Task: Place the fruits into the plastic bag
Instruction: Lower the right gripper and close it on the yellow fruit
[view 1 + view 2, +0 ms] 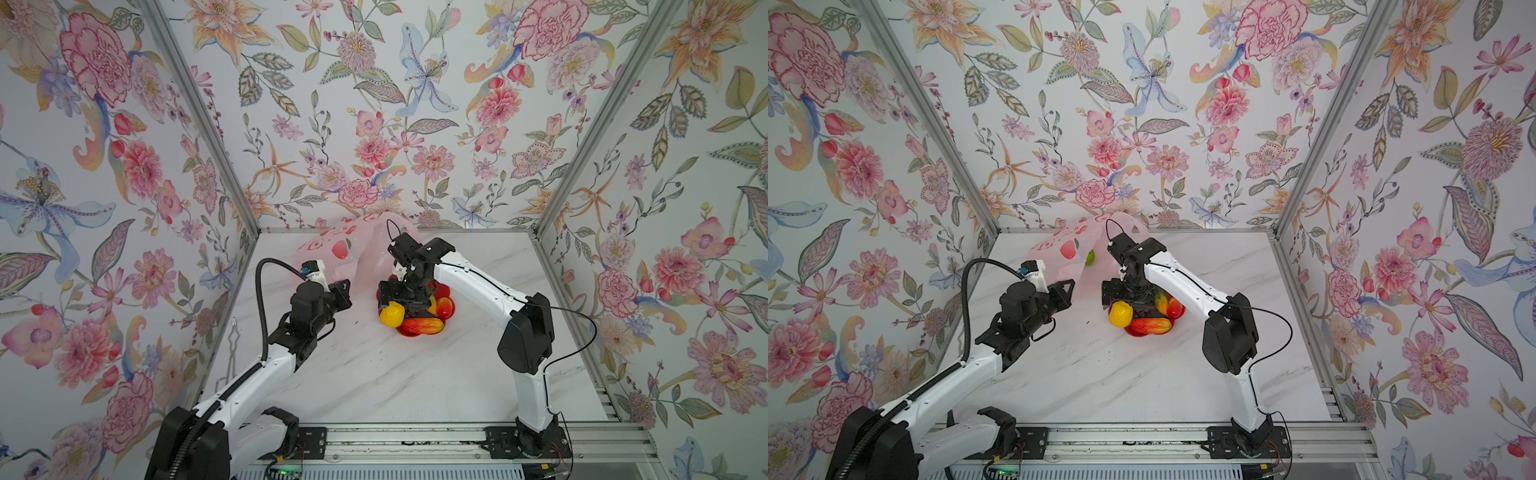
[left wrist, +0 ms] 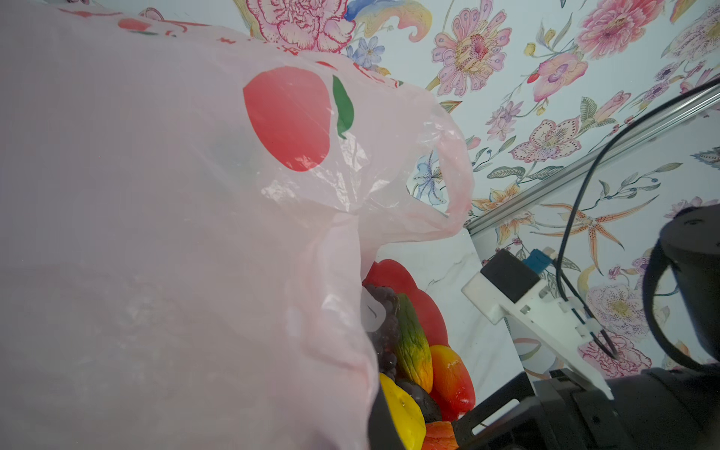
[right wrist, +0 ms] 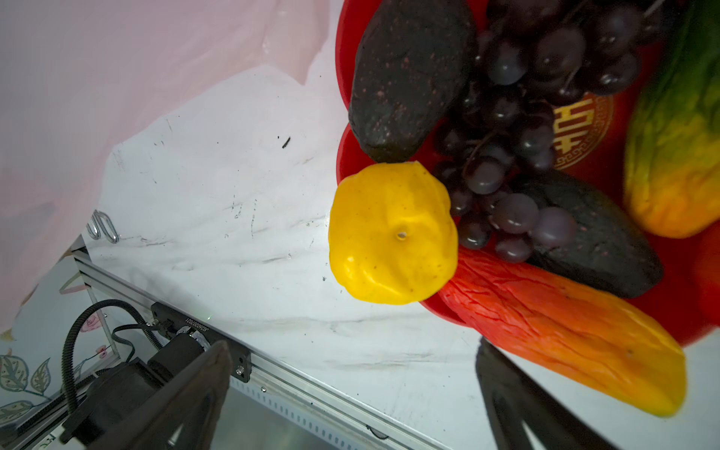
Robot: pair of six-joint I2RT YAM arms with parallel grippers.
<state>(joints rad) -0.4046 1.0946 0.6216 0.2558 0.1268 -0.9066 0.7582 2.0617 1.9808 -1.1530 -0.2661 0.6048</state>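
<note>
pickup was the step: left gripper (image 1: 344, 291) pinched shut on plastic bag (image 2: 156, 195), right gripper (image 3: 352, 345) wide open, empty, above yellow fruit (image 3: 391, 233), probably needed lowering and closing next.

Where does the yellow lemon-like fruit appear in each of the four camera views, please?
In a top view: the yellow fruit sits mid-frame on the red dish's left rim.
In a top view: same place, slightly left of centre.
Left wrist: glimpsed between the plastic bag and a dark fruit.
Right wrist: mid-picture, against the grape bunch.
Shared landmark: the red dish.
</note>
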